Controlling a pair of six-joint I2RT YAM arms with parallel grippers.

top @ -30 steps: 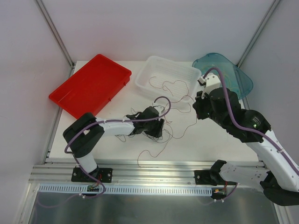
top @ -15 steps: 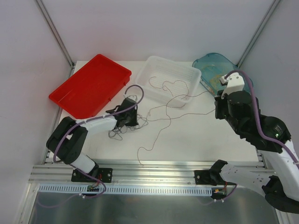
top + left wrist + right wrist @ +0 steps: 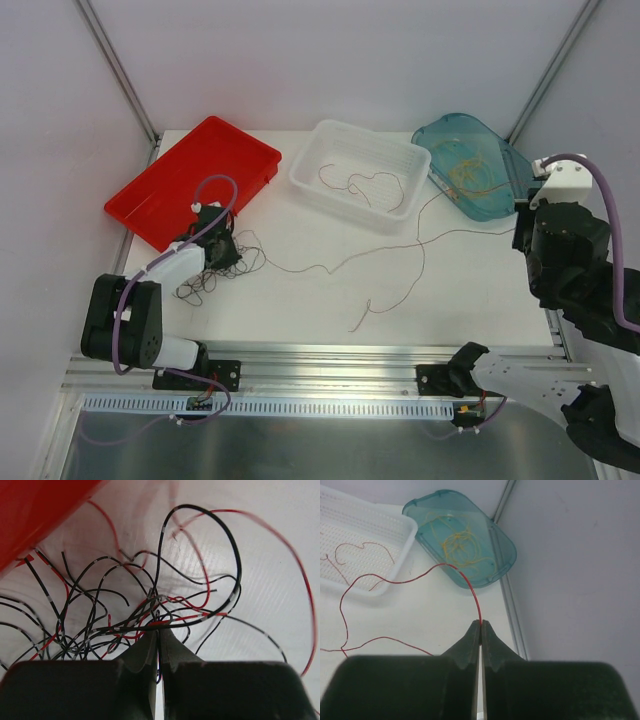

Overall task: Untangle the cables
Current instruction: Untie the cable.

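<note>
A tangle of black and red cables (image 3: 208,276) lies at the table's left, beside the red tray (image 3: 165,190). My left gripper (image 3: 226,254) is shut on strands of that tangle (image 3: 125,610), its fingertips (image 3: 150,640) pressed together. One thin red cable (image 3: 400,243) stretches from the tangle across the table to my right gripper (image 3: 522,228). In the right wrist view that gripper (image 3: 480,624) is shut on the red cable (image 3: 465,582). Yellow cables (image 3: 465,172) lie in the teal tray (image 3: 525,185). Another red cable (image 3: 360,185) lies in the white basket (image 3: 400,152).
The red tray, white basket (image 3: 395,565) and teal tray (image 3: 502,550) line the table's far side. A metal rail (image 3: 330,372) runs along the near edge. The enclosure wall stands close on the right of my right gripper.
My left gripper closed on the tangle and dragged it left toward the red tray. The right arm pulled right with the red cable, drawing it out across the table.
</note>
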